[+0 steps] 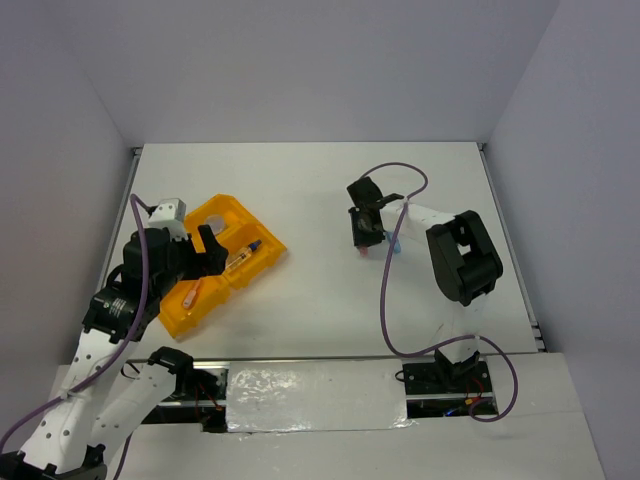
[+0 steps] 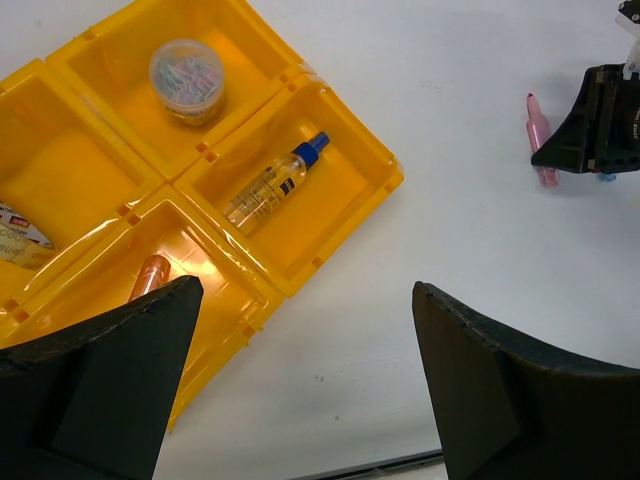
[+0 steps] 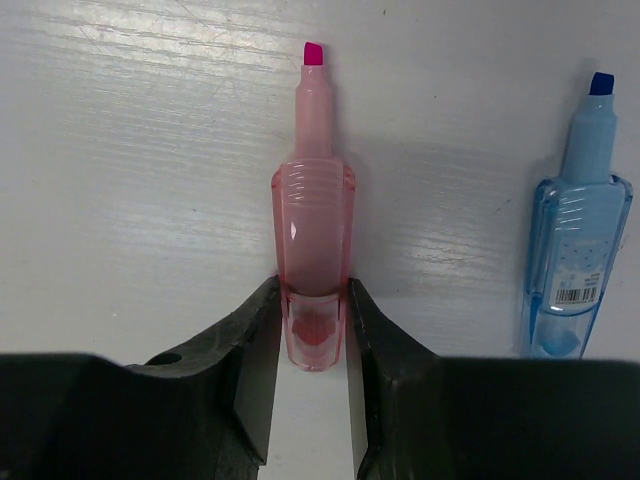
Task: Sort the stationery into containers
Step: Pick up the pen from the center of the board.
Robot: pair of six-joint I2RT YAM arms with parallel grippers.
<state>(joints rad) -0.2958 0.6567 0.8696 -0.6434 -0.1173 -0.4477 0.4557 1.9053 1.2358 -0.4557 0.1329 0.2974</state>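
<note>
In the right wrist view we see the right gripper (image 3: 312, 318) pinching the pink highlighter (image 3: 313, 225) by its rear end, one finger pressed against each side. The pen lies flat on the white surface (image 3: 130, 150), tip toward the top of the frame. Near the right edge lies the blue highlighter (image 3: 573, 250), parallel to the pink one and apart from the gripper.

In the overhead view both pens sit right of centre, well apart from the yellow-orange tray (image 1: 178, 318) at centre left. The left gripper (image 2: 305, 330) hangs over the tray's middle and left part, fingers spread wide with nothing between them.

In the left wrist view we count four compartments:
- The round jar (image 2: 187, 78) stands in the top one.
- The clear tube with the blue cap (image 2: 272, 185) lies diagonally in the right one.
- An orange pen-like piece (image 2: 150, 275) lies in the bottom one, partly behind a finger.
- What looks like the tape ring (image 2: 15, 235) is in the left one, cut off by the frame edge.
</note>
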